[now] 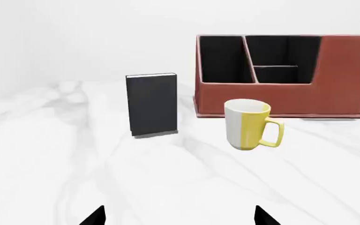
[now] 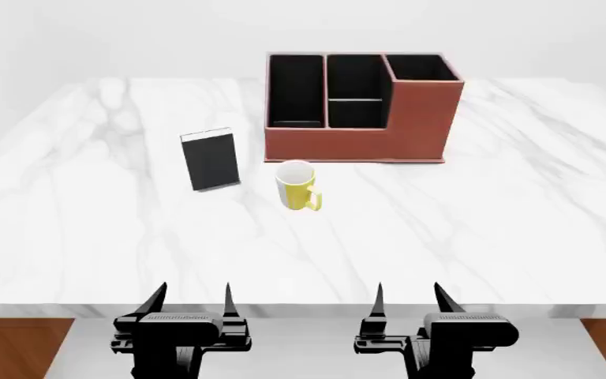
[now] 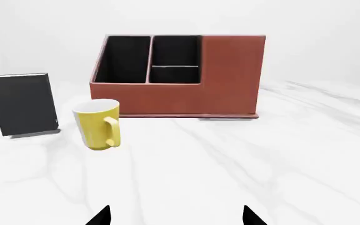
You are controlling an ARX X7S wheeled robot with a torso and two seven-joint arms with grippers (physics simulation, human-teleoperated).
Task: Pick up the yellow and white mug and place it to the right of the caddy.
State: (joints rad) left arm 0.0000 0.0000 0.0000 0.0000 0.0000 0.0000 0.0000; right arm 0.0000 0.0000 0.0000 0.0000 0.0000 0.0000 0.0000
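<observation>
My left hand [image 2: 190,304] and right hand [image 2: 407,302] hang apart; yellow and white mug [image 2: 297,186] stands at the caddy's [image 2: 358,140] six o'clock.

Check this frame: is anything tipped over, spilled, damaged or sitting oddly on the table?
Nothing stands out. The yellow and white mug stands upright in front of the caddy, apart from it. The dark book-like block stands on end, left of the mug. Both grippers, left and right, are open and empty.

Table [image 2: 514,229] looked polished white marble, grey-veined; mug [image 2: 297,186] smooth glazed ceramic; caddy [image 2: 387,138] matt reddish-brown; book [image 2: 211,159] matt black.
</observation>
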